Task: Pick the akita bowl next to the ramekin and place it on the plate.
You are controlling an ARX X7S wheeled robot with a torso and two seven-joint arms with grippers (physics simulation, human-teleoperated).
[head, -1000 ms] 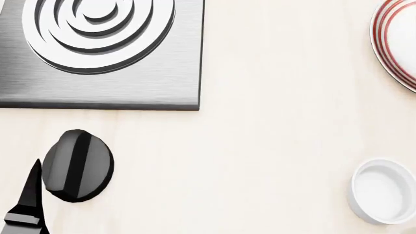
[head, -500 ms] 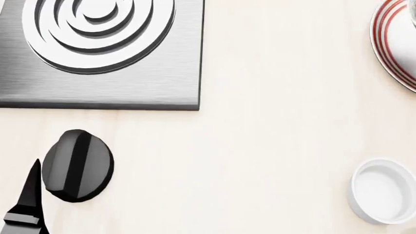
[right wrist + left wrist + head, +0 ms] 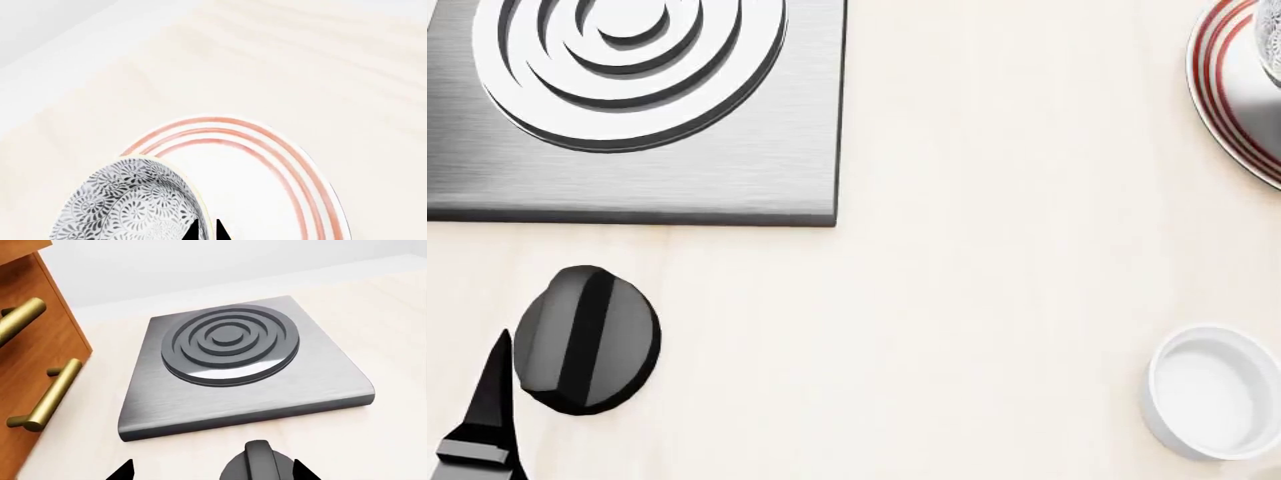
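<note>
Right gripper (image 3: 205, 231): two dark fingertips show at the frame edge of the right wrist view, nearly closed, set on either side of the rim of the akita bowl (image 3: 127, 205). The rim wall sits between them, so the gripper has hold of the bowl.
Akita bowl: grey floral pattern visible on its inside wall. It hangs from the right gripper's fingertips, with the gripped rim section over the plate (image 3: 267, 185). Whether its base touches the plate cannot be told. In the head view only a sliver of patterned rim (image 3: 1269, 25) shows at the frame edge, over the plate.
Plate: white with red concentric rings, lying flat on the pale counter (image 3: 320, 65), directly beneath the right gripper. The bowl covers one side of it; the rest of its surface is bare.
Ramekin (image 3: 1217, 392): plain white cup, upright on the counter, well apart from the plate and nearer the robot.
Left gripper (image 3: 210, 471): two dark fingertips show at the frame edge, set wide apart, nothing between them but the counter. It is open and holds nothing.
Black knob (image 3: 257, 464): lies on the counter just ahead of the left gripper's fingertips, between them and the hob.
Hob (image 3: 240, 365): brushed-metal slab with a ringed burner, beyond the knob.
Cabinet (image 3: 30, 365): wooden front with brass handles, beside the hob.
</note>
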